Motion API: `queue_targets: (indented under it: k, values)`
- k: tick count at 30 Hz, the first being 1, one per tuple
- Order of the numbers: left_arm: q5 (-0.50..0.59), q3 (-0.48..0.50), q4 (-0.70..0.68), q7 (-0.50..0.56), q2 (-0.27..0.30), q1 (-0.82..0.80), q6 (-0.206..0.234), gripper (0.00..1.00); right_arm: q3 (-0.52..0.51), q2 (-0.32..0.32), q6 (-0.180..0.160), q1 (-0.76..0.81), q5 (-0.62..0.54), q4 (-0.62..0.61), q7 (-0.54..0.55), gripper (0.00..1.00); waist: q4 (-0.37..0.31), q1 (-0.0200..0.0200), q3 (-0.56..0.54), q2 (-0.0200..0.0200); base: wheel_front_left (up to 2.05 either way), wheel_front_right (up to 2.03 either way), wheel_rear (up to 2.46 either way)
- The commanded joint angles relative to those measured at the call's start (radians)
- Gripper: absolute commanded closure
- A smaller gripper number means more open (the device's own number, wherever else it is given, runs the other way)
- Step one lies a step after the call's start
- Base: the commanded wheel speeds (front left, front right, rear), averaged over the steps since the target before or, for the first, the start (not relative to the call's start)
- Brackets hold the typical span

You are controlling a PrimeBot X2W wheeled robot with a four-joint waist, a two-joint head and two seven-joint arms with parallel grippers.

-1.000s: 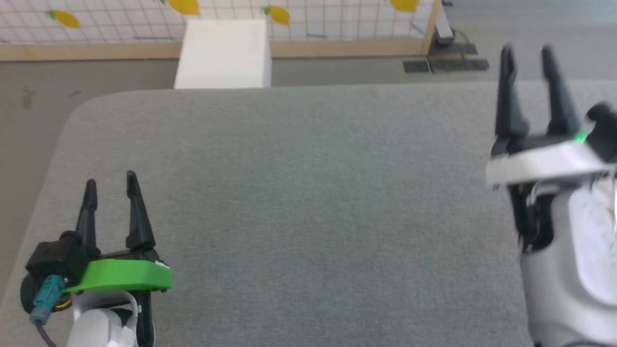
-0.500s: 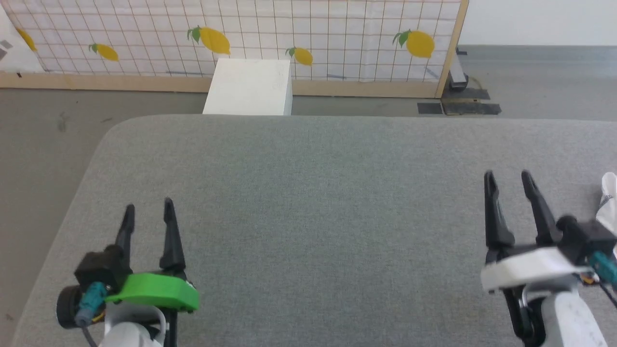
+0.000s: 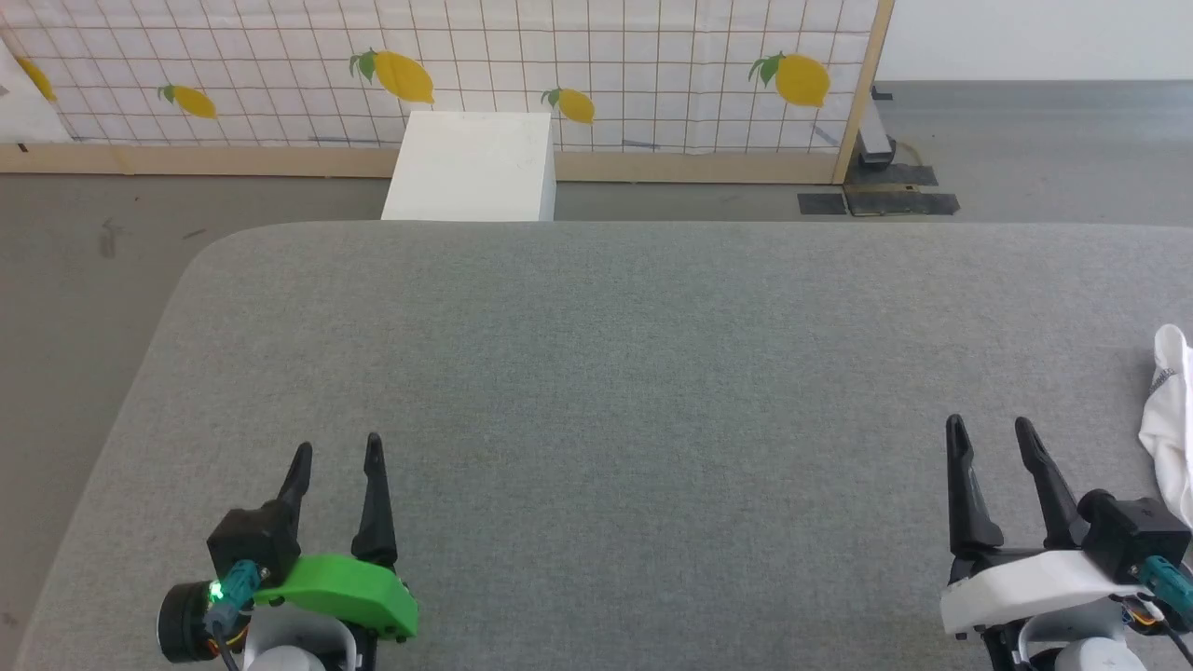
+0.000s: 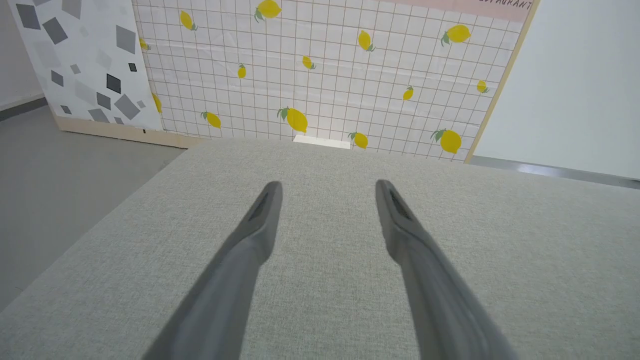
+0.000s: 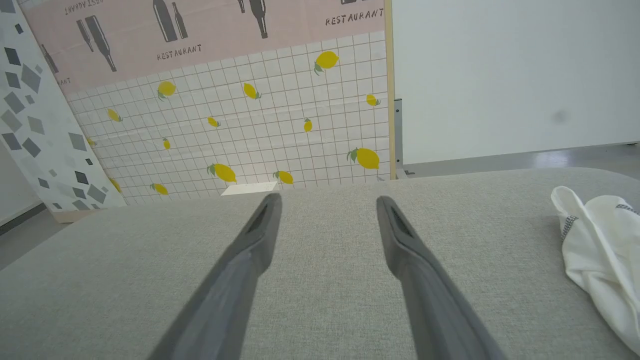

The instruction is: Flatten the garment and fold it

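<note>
The garment (image 3: 1171,410) is a crumpled white cloth with a dark zigzag seam, lying at the right edge of the grey table (image 3: 634,373); most of it is cut off by the frame. In the right wrist view the garment (image 5: 600,250) lies bunched to the right of the fingers. My right gripper (image 3: 991,429) stands open and empty low on the right, a short way left of the garment. My left gripper (image 3: 337,447) stands open and empty at the lower left. Both wrist views show open fingers over bare table: left gripper (image 4: 327,186), right gripper (image 5: 327,200).
A rigid white box (image 3: 471,168) stands on the floor just behind the table's far edge. Behind it runs a lemon-print panel (image 3: 559,75) with a wooden base. The table's rounded left corner (image 3: 200,261) drops to grey floor.
The head camera has tilted and shifted, showing more of the back panel. Both grippers now sit lower in the view, the right one dropped most. The garment's edge has come into view at right.
</note>
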Motion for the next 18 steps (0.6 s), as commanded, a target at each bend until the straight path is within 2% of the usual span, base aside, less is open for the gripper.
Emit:
queue_targets:
  k: [1, 5, 6, 18]
  values:
    - [0.003, -0.002, 0.009, -0.006, -0.003, 0.007, 0.004, 0.00, 0.001, 0.000, -0.001, 0.010, 0.005, 0.004, -0.005, 0.00, -0.003, 0.0001, 0.001, -0.0001, 0.00, 0.00, 0.00]
    - [-0.010, 0.001, 0.023, -0.008, -0.006, 0.001, 0.000, 0.00, 0.005, 0.000, -0.001, 0.006, 0.005, 0.007, -0.005, 0.00, -0.006, 0.0001, 0.005, -0.0001, 0.00, 0.00, 0.00]
    - [-0.005, 0.000, 0.023, -0.002, -0.002, -0.001, -0.001, 1.00, 0.005, 0.000, 0.000, 0.002, 0.002, 0.006, 0.000, 1.00, -0.006, 0.0001, 0.005, -0.0001, 0.00, 0.00, 0.00]
    - [0.009, 0.002, 0.009, 0.014, -0.004, 0.003, -0.001, 1.00, 0.008, 0.000, 0.000, 0.003, -0.009, -0.005, 0.015, 1.00, -0.008, 0.0001, 0.005, -0.0001, 0.00, 0.00, 0.00]
